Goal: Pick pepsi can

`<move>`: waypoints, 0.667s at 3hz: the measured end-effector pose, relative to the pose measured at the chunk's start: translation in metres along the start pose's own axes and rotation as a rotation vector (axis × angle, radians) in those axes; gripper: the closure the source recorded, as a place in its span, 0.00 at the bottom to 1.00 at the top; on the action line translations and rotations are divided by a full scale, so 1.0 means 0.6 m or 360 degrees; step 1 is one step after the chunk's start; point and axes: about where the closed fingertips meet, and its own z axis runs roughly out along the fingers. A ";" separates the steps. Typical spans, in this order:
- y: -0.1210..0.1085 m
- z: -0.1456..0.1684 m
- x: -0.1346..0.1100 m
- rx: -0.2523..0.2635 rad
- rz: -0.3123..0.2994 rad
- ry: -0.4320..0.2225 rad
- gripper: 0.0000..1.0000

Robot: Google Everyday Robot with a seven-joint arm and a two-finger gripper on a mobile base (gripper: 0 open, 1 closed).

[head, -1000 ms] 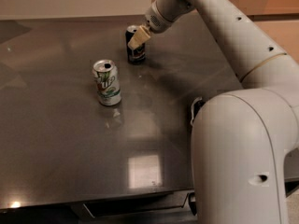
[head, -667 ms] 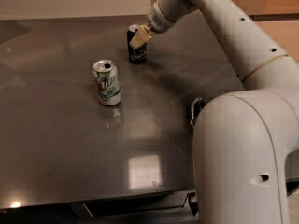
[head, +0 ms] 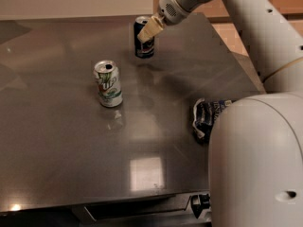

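Note:
The pepsi can (head: 142, 42) is dark navy with a silver top and is held just above the far middle of the dark table (head: 71, 150). My gripper (head: 150, 28) reaches in from the upper right. Its tan fingers (head: 152, 27) are closed on the can's upper right side. The can looks slightly raised and tilted, with its shadow just below it. The arm's white wrist (head: 177, 4) is right behind the fingers.
A white-and-green can (head: 108, 83) stands upright nearer to me, left of centre. A dark blue and white foil snack bag (head: 207, 118) lies at the table's right edge, partly hidden by my white arm body (head: 255, 164).
The pepsi can and the gripper have shifted together a little up and to the right. The white-and-green can has not moved.

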 end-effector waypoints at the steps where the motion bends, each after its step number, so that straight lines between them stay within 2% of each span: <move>1: 0.021 -0.046 -0.014 -0.0013 -0.0080 0.0029 1.00; 2: 0.062 -0.119 -0.026 -0.0047 -0.0214 0.0084 1.00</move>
